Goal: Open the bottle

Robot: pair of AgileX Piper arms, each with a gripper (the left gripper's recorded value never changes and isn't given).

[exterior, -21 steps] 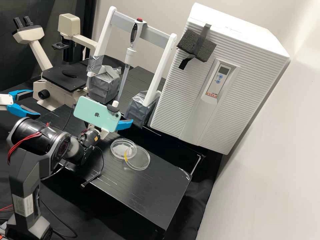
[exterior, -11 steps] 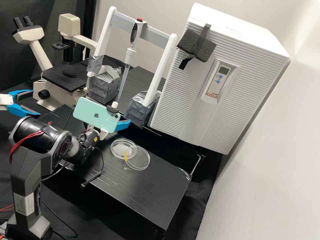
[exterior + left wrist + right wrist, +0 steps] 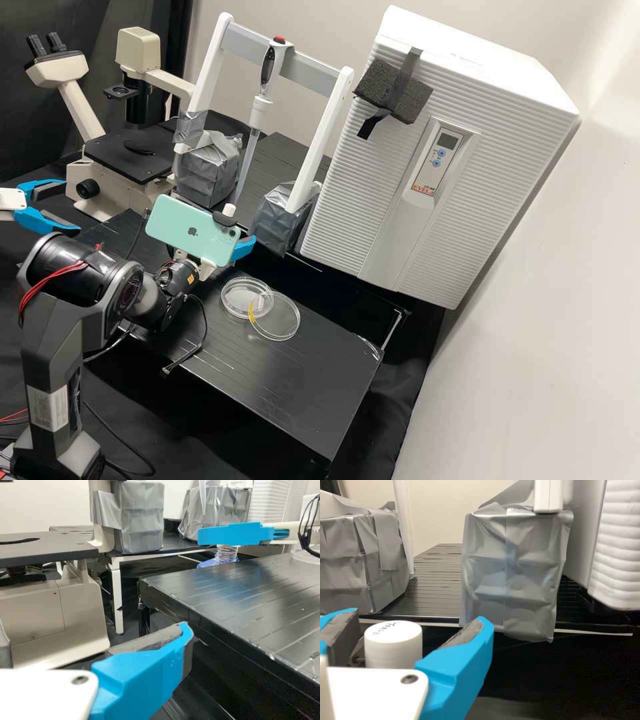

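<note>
Black bench [image 3: 307, 387] bears two overlapping petri dishes [image 3: 260, 307]; also a bottle [image 3: 223, 555].

The left gripper [image 3: 57, 205] is held level at the far left, its two blue fingers wide apart. The right arm [image 3: 100, 287] is bent low; the right gripper [image 3: 415, 622] points forward, fingers parted.

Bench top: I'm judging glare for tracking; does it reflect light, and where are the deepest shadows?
Left wrist view: the bench carries a pale sheen across its slats; high view: only faint streaks on it; right wrist view: the white cap is evenly lit, deep shadow below the taped block.
</note>
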